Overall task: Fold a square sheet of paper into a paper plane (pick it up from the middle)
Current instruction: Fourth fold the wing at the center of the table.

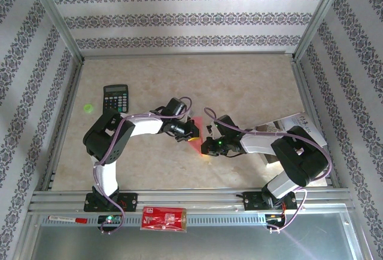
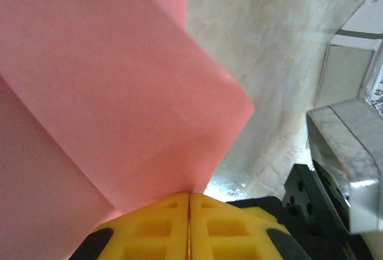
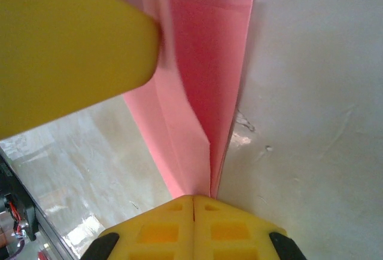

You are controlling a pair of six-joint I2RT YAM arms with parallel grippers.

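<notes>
Left wrist — paper sheet [image 2: 119, 92] pinched in left jaws — right jaws too.

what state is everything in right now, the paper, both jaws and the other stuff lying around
pink-red folded paper sheet: creased into layers, pinched by both jaws
left jaws: shut on the paper
right jaws: shut on the paper
black calculator: lying flat, face up, nothing touching it
red printed packet: lying flat at the near edge
white printed leaflet: lying flat, partly under the right arm
</notes>
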